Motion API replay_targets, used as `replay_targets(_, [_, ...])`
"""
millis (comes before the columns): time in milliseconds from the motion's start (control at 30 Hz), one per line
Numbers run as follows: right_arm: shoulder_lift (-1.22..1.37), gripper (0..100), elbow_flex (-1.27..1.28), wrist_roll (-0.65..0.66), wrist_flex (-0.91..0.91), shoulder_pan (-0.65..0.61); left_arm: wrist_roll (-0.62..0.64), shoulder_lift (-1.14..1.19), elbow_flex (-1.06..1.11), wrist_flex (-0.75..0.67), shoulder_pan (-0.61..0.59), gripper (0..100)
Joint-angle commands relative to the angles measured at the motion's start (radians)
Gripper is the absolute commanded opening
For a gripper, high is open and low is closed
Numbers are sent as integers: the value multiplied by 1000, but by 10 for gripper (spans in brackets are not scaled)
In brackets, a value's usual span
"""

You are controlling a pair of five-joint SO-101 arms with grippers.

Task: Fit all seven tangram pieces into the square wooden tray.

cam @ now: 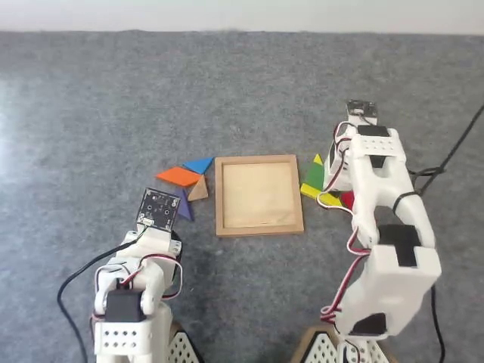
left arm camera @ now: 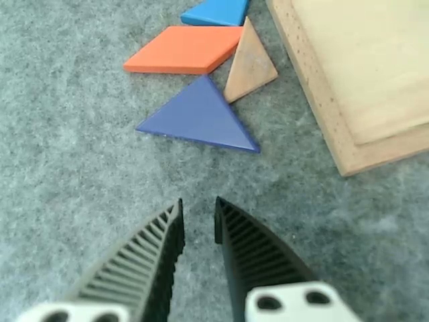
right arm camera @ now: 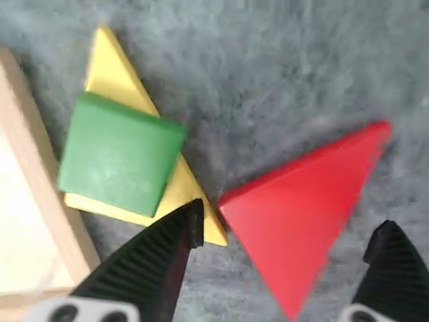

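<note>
No piece is in the tray (cam: 220, 197) yet; the right gripper (right arm camera: 291, 220) is spread around the red triangle (right arm camera: 308, 208), the left gripper (left arm camera: 199, 204) barely apart.

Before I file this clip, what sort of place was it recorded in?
Probably a lab or hobby bench set up for robot practice: a grey felt-like mat serves as work surface, the left arm and right arm stand side by side at its near edge trailing cables, and a pale wall runs behind.
</note>
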Motion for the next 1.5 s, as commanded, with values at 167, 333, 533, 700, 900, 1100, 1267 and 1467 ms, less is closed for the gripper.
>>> replay_targets(167, [107,390,-100,-2,15,18,-3,-23,-8,6,-2,80])
replay_targets(333, [107,322,-98,-2,53,45,-3,-23,-8,6,-2,80])
replay_targets(533, [104,346,-46,29,45,53,-3,-23,-8,6,-2,80])
replay_targets(700, [104,373,-46,32,42,56,-3,-23,-8,6,-2,80])
replay_targets(900, [107,374,-41,204,84,48,-3,-23,-8,6,-2,80])
replay_targets(1100, [107,374,-38,199,82,50,-3,-23,-8,6,-2,80])
replay_targets(1267, [104,373,-37,209,87,61,-3,-23,-8,6,-2,80])
replay_targets(1467, [12,373,49,233,64,51,-3,-23,-8,6,-2,80])
